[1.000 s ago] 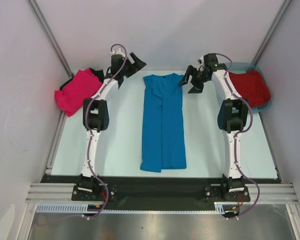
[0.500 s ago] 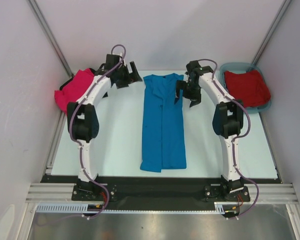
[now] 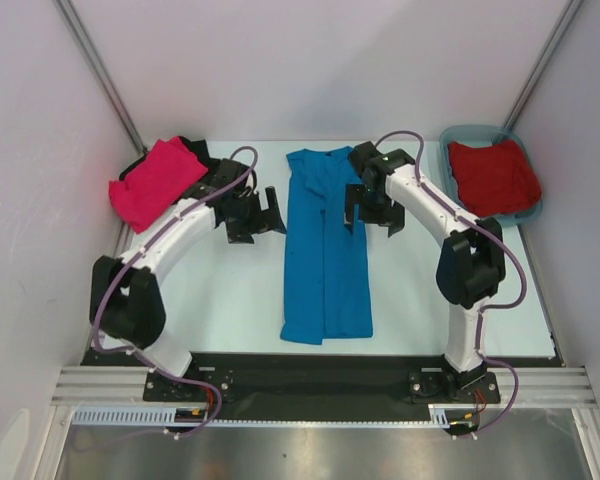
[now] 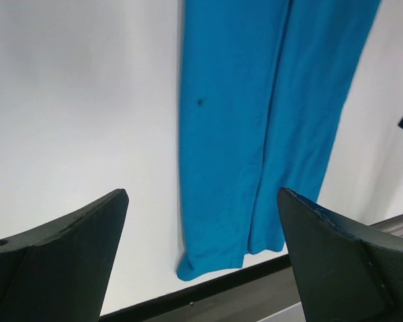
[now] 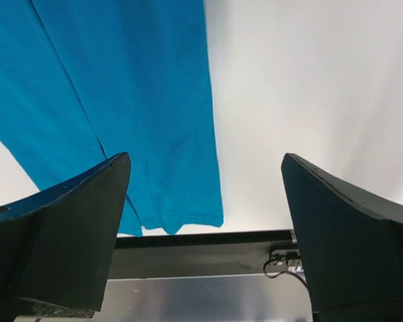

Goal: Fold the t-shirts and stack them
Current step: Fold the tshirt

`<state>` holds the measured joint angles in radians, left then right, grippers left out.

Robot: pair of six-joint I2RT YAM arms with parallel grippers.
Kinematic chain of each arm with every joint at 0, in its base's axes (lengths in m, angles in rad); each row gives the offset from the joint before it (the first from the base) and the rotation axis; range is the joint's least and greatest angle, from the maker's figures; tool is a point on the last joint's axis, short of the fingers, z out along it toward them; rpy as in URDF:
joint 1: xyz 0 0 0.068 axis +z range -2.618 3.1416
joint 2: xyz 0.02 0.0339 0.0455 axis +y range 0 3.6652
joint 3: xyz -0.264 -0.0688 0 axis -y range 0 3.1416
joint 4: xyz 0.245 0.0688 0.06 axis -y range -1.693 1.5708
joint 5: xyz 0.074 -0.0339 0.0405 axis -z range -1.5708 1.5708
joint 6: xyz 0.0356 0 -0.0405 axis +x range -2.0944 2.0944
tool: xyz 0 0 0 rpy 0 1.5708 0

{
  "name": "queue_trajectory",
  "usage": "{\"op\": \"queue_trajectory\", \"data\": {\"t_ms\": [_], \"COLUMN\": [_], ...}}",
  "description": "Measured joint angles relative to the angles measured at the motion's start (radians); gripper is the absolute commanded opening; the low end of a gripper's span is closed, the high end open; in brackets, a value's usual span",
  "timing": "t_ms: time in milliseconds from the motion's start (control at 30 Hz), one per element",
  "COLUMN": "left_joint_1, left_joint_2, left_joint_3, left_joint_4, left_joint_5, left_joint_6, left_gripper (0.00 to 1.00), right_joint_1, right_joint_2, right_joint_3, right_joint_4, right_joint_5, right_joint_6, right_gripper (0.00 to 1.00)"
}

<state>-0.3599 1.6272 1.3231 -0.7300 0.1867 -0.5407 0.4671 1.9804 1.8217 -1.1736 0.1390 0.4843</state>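
Observation:
The bright blue t-shirt point(image 3: 325, 250) lies in the middle of the table, folded lengthwise into a long strip with its collar at the far end. My left gripper point(image 3: 270, 208) hangs open just off the strip's left edge. My right gripper point(image 3: 370, 222) is open over its right edge. In the left wrist view the blue t-shirt point(image 4: 255, 121) runs down to its hem between the spread fingers of the left gripper point(image 4: 203, 201), which holds nothing. In the right wrist view the right gripper point(image 5: 207, 161) is also empty above the blue t-shirt point(image 5: 134, 100).
A hot pink t-shirt point(image 3: 155, 180) lies folded at the far left on top of a black one point(image 3: 195, 150). A dark red t-shirt point(image 3: 492, 175) sits in the teal tub point(image 3: 480, 132) at the far right. The table's black front rail point(image 5: 201, 245) runs beyond the shirt's hem.
Both arms have swung from the far end of the table toward the near side, coming down along the blue t-shirt's edges. The right gripper's jaws have spread wider.

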Motion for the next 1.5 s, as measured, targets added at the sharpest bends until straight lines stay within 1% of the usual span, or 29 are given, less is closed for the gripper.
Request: {"op": "queue_trajectory", "data": {"t_ms": [67,167,367,500,633,800,933,1033,1133,1267,1400,1500], "left_joint_1": [-0.003,-0.001,0.0,0.009,0.027,0.037,0.039,0.045,0.051,0.055,0.056,0.056], "left_joint_2": [-0.046,-0.042,0.119,0.119,0.094,0.021,-0.08,-0.149,-0.177,-0.219,-0.318,-0.402], "left_joint_3": [-0.02,-0.019,-0.005,-0.066,-0.138,-0.269,-0.415,-0.523,-0.587,-0.66,-0.769,-0.858], "left_joint_4": [0.003,0.017,-0.002,-0.005,0.006,0.042,0.095,0.134,0.179,0.245,0.307,0.357], "left_joint_5": [0.006,0.031,0.079,0.119,0.18,0.29,0.397,0.479,0.55,0.594,0.613,0.614], "left_joint_6": [-0.016,-0.017,0.041,0.071,0.08,0.079,0.071,0.055,0.03,-0.008,-0.069,-0.123], "left_gripper": [1.0,1.0,1.0,1.0,1.0,1.0,1.0,1.0,1.0,1.0,1.0,1.0], "right_joint_1": [0.0,-0.009,-0.017,-0.021,-0.043,-0.101,-0.129,-0.142,-0.165,-0.184,-0.194,-0.204], "right_joint_2": [-0.021,-0.023,-0.022,-0.037,-0.136,-0.343,-0.49,-0.571,-0.631,-0.677,-0.709,-0.727], "right_joint_3": [-0.026,-0.051,-0.206,-0.304,-0.428,-0.571,-0.695,-0.813,-0.936,-1.03,-1.102,-1.166], "right_joint_4": [-0.002,0.002,0.069,0.12,0.171,0.206,0.249,0.29,0.316,0.335,0.382,0.428], "right_joint_5": [0.003,0.003,-0.034,-0.08,-0.149,-0.251,-0.373,-0.455,-0.527,-0.583,-0.645,-0.69], "right_joint_6": [0.018,0.028,0.02,0.018,0.028,0.074,0.118,0.156,0.19,0.209,0.216,0.222], "right_gripper": [1.0,1.0,1.0,1.0,0.99,0.98,0.98,0.94,0.94,0.93,0.92,0.89]}}
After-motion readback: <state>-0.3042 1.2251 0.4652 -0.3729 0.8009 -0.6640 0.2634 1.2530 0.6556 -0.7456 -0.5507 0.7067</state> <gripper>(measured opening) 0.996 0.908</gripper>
